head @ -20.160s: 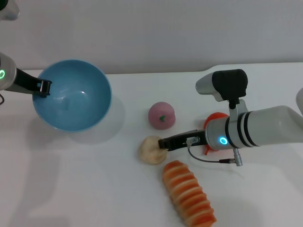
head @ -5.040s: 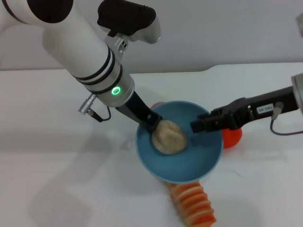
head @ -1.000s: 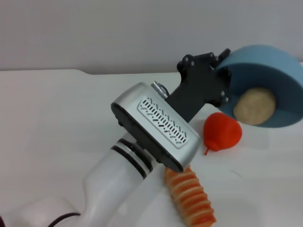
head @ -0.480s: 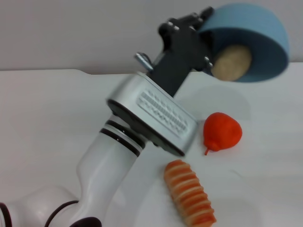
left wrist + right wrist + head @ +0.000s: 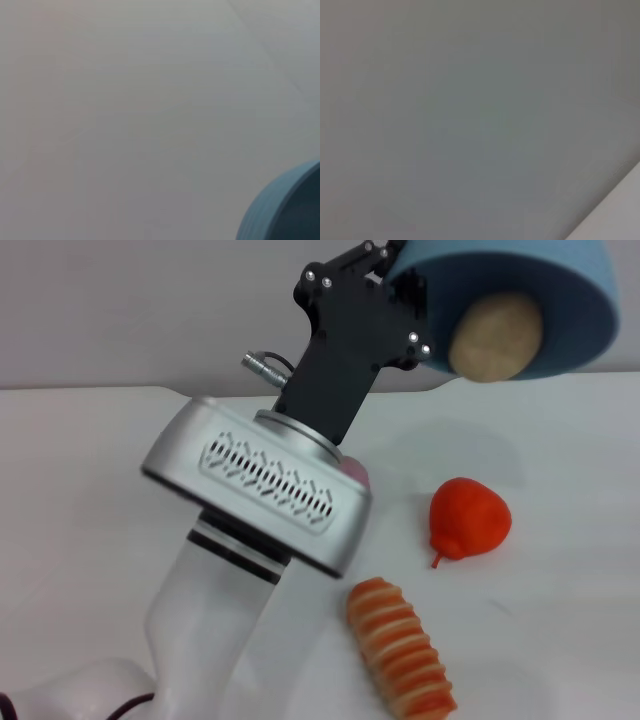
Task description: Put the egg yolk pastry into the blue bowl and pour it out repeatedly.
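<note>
In the head view my left arm reaches up across the middle and its gripper is shut on the rim of the blue bowl, held high at the top right and tipped on its side, mouth facing down and toward me. The beige egg yolk pastry rests at the bowl's lower lip, still inside. A curved piece of the blue bowl shows in the left wrist view against the blank wall. My right gripper is out of view; the right wrist view shows a grey wall and a corner of the white table.
A red pear lies on the white table below the bowl. An orange-and-cream striped roll lies near the front edge. A sliver of the pink ball peeks from behind my left wrist housing.
My left arm has lifted the bowl higher and rotated it further, the wrist housing swinging left. The pastry has moved from the table into the bowl. Pear and roll have not moved.
</note>
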Tool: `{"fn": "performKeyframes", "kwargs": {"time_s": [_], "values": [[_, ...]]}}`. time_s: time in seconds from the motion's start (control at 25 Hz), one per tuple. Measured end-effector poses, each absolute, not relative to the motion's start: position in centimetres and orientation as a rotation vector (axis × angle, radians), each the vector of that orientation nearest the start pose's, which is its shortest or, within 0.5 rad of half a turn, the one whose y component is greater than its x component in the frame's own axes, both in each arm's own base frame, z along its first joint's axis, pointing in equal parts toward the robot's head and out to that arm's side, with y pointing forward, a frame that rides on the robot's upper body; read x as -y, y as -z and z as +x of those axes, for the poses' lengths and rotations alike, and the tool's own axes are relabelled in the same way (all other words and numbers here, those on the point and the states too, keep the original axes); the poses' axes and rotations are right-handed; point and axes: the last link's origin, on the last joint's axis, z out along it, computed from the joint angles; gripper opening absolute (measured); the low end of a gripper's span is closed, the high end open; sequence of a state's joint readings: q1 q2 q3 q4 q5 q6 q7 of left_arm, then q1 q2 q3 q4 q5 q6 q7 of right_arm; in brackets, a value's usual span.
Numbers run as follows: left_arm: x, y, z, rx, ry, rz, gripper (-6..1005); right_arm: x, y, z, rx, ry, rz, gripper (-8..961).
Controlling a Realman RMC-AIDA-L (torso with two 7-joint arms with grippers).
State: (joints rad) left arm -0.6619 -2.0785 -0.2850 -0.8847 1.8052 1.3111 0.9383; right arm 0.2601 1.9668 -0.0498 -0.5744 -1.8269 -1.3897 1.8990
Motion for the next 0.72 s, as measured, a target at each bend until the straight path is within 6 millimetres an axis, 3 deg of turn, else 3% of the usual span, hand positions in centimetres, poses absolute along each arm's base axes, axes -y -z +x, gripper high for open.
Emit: {"fn": "performKeyframes", "kwargs": {"time_s": [0.4,0.6,0.72], "values": [[-30.7,8.9,-8.3,-0.227,0.929,-1.664,-1,-26.1,-14.5,41.8,-1.436,-1.169,-1.392,377],[-31.5,6.9,-8.7,-0.118,1.036,-1.562,-1,-25.9,-14.6,41.9,-1.434,-1.18,-1.379,377],[-31.8,7.0,-8.7,-0.148,1.028,-1.578,0,-26.0,-14.7,41.8,-1.429,-1.182,-1.381,377]]}}
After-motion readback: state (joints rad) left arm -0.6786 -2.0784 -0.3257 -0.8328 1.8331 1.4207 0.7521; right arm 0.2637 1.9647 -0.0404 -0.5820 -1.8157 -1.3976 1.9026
